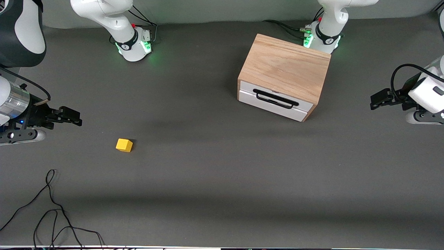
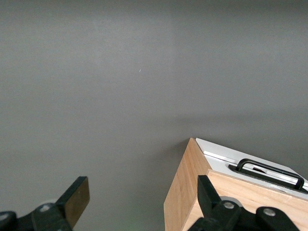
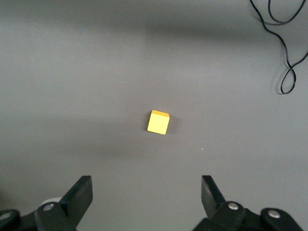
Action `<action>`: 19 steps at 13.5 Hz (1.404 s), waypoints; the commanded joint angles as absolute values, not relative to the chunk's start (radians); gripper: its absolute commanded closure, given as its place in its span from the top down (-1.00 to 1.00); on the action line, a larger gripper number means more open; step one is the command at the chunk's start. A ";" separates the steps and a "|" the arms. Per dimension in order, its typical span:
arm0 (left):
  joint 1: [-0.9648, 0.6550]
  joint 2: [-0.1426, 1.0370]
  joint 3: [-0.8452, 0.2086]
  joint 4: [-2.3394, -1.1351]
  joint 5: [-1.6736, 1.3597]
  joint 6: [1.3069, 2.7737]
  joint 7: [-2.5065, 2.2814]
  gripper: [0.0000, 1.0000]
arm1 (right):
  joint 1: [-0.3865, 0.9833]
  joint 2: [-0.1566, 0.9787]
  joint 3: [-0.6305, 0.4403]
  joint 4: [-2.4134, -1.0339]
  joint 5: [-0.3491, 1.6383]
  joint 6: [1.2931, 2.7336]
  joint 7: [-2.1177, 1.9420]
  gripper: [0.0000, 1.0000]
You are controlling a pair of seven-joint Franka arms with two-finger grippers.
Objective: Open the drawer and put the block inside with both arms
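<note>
The light oak cabinet (image 1: pixel 284 67) stands near the left arm's base. Its drawer (image 1: pixel 274 100) is shut, the white front and black wire handle (image 1: pixel 275 98) facing the front camera. The cabinet (image 2: pixel 190 192) and handle (image 2: pixel 272 172) also show in the left wrist view. The yellow block (image 1: pixel 124 145) lies on the table toward the right arm's end, nearer the front camera than the cabinet. My right gripper (image 1: pixel 77 121) is open and empty over the table at that end; its wrist view shows the block (image 3: pixel 158 122) ahead of the gripper (image 3: pixel 147 192). My left gripper (image 1: pixel 374 101) is open and empty, over the table beside the cabinet (image 2: pixel 143 197).
A loose black cable (image 1: pixel 52 205) lies on the dark grey table (image 1: pixel 222 180) near its front edge at the right arm's end; it also shows in the right wrist view (image 3: pixel 284 53). Both arm bases glow green at the table's back edge.
</note>
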State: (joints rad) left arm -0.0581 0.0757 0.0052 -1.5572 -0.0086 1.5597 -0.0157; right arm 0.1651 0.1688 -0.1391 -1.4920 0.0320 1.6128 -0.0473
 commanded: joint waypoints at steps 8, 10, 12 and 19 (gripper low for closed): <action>-0.074 0.052 0.002 -1.572 -0.003 1.549 -0.020 1.00 | 0.172 0.173 -0.143 -1.483 0.038 1.597 -0.061 1.00; -0.086 0.055 -0.008 -1.574 -0.006 1.551 -0.076 1.00 | 0.163 0.182 -0.144 -1.479 0.047 1.609 -0.058 1.00; -0.115 0.057 -0.020 -1.572 -0.012 1.557 -0.174 1.00 | 0.166 0.184 -0.144 -1.476 0.048 1.609 -0.057 1.00; -0.331 0.077 -0.021 -1.575 -0.020 1.569 -0.786 1.00 | 0.170 0.183 -0.144 -1.506 0.046 1.609 -0.054 1.00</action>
